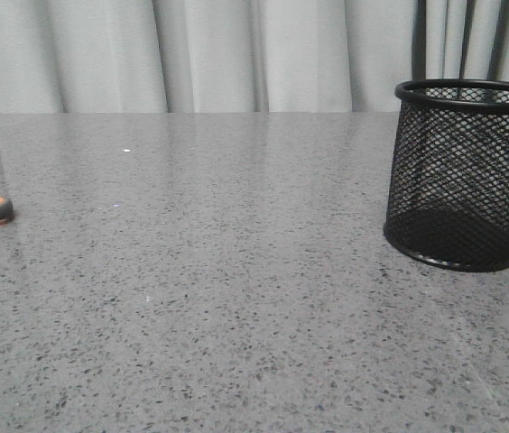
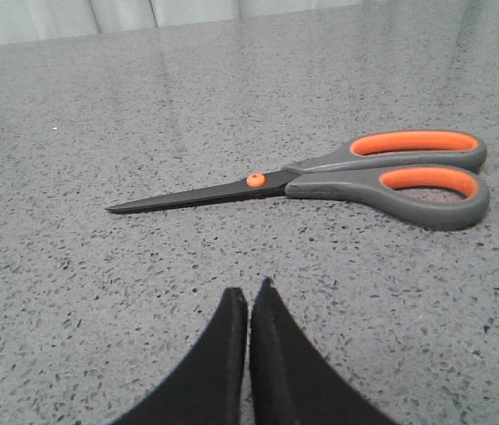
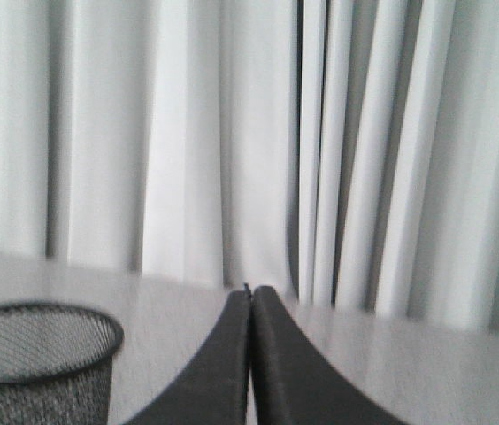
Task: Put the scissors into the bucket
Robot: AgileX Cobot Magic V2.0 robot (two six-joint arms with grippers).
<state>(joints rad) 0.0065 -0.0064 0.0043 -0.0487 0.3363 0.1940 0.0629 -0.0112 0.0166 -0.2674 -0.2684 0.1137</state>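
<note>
Nearest the left wrist camera, the left gripper (image 2: 249, 297) hangs over the grey speckled table (image 2: 99, 292) with its two black fingers pressed together, clenched on nothing. Just beyond its tips the scissors (image 2: 320, 180) lie flat on the table, blades closed, apart from the gripper. The handle loops are dark grey lined in orange, and an orange pivot dot sits where the dark blades meet.

From the front, only one handle loop shows, at the far left edge of the table, about midway back. The bucket (image 1: 465, 176), a black wire-mesh cylinder, stands upright at the right side of the table, well apart from the scissors. It holds nothing that can be seen through the mesh.

The right gripper (image 3: 249, 297) is likewise clenched, fingers touching, holding nothing. It sits raised near the bucket, facing the pale curtain (image 3: 143, 133) behind the table.
</note>
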